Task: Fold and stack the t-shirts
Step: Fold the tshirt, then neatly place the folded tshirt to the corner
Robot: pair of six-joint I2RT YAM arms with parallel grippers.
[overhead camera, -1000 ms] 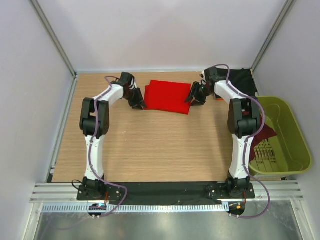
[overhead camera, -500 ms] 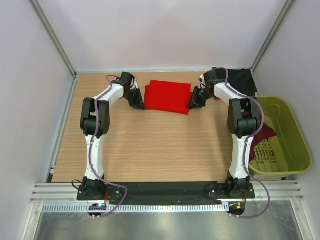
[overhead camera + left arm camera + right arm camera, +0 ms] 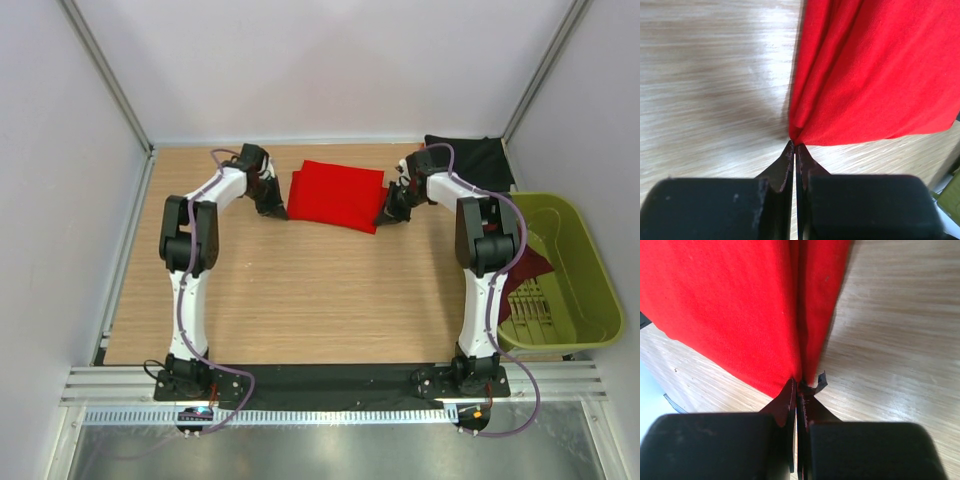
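At far centre of the table (image 3: 300, 300) lies the red shirt (image 3: 335, 195), folded flat. My left gripper (image 3: 794, 148) is pinched onto its near-left corner, my right gripper (image 3: 799, 386) onto the near-right corner. Risk: bite is tip-only, so cloth may slip out on lift; poss. only some layers are caught, wrist views don't settle it. Both arms reach fwd, elbows raised, wrists turned inward toward the shirt.

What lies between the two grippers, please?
The folded red t-shirt fills that stretch; the left gripper and right gripper each pinch a near corner, as the top view shows.
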